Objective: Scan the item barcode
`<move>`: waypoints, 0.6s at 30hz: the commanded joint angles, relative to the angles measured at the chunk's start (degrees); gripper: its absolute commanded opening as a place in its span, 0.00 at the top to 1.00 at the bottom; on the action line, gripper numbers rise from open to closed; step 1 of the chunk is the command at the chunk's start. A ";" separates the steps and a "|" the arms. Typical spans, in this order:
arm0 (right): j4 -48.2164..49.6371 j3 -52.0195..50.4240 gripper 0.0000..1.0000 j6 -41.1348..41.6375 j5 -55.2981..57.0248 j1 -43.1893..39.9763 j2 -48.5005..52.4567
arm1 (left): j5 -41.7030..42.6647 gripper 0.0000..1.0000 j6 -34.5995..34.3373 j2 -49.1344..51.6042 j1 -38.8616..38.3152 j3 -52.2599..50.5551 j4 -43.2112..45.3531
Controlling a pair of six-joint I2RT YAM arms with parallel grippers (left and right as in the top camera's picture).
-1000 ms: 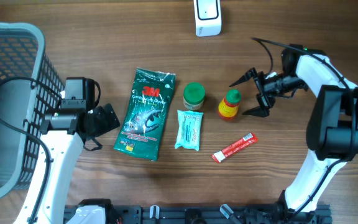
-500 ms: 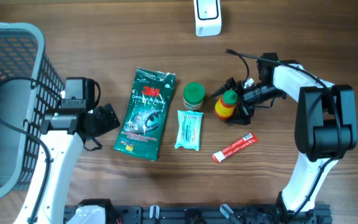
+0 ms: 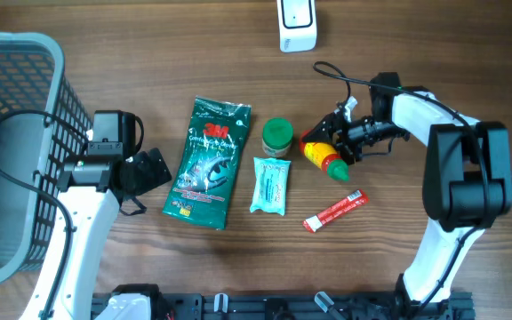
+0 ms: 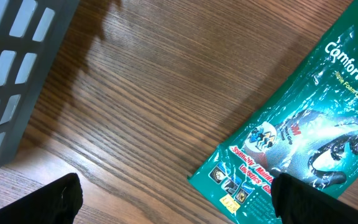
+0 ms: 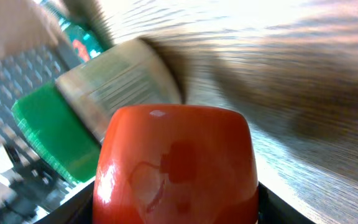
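A brown wood-grain table carried everything. At its left edge stood a tall grey plastic mesh basket; through its open top only its own mesh walls and floor showed.

Just right of the basket the left gripper hovered over bare wood. Its black fingertips were spread wide and released, with nothing between them. Near it lay a flat green foil packet with white lettering, sealed. To the right of that lay a smaller pale-blue sealed pouch, almost touching the packet.

A white scanner sat at the far edge of the table, well apart from the goods. A small jar with a green lid stood upright just above the pouch, lid on and contents hidden.

Just right of the jar, a yellow plastic bottle with a green cap was tilted over, cap on. It sat in the right gripper, whose fingers were closed against it on both sides. The red base filled the right wrist view.

Below the bottle lay a thin red stick sachet, apart from the rest.
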 commanded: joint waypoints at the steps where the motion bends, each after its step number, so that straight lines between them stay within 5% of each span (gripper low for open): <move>1: -0.83 1.73 0.59 -12.85 -4.20 -0.31 -9.79 | 0.28 0.00 1.14 -0.66 0.35 -0.37 0.00; 11: -10.23 1.70 0.57 -22.73 3.93 -0.13 -38.12 | 0.28 0.00 1.14 -0.66 0.35 -0.37 0.00; 18: -16.17 1.57 0.53 -4.20 33.55 -0.13 -46.53 | 0.28 0.00 1.14 -0.66 0.35 -0.37 0.02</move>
